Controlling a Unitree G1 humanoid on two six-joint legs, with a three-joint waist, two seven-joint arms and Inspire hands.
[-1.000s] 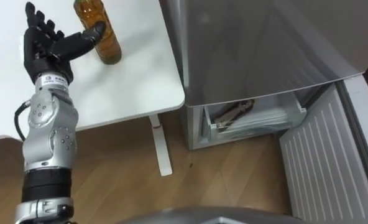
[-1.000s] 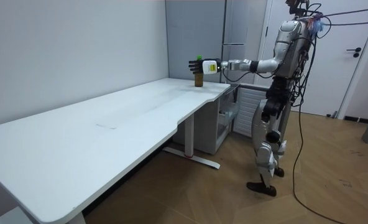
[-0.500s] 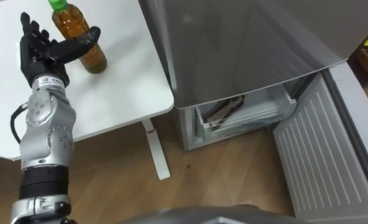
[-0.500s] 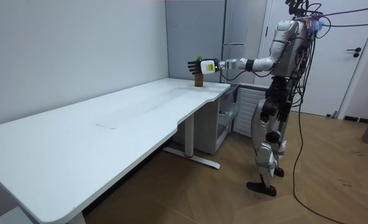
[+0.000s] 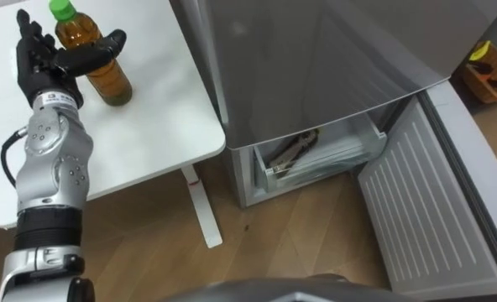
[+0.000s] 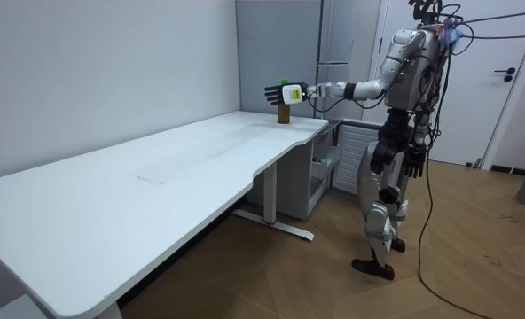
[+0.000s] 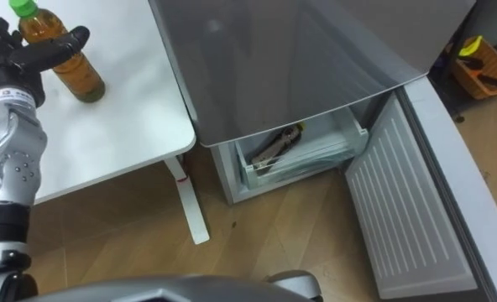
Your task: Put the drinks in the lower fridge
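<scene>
Drink bottle (image 5: 107, 82) w/ green cap and amber liquid stands upright on the white table (image 5: 148, 126), near the corner next to the fridge (image 5: 316, 59). Left robot hand (image 5: 40, 60) is right beside it, fingers pointing level and spread, thumb lying across the bottle's front, so it's open, not wrapped round it. Right robot hand (image 6: 413, 163) hangs by the robot's hip in the room view, can't tell its state tbh. Fridge's lower door (image 5: 425, 201) is swung open, drawer (image 5: 316, 155) inside w/ smth dark in it. Robot stands at the table's end, in front of the fridge.
</scene>
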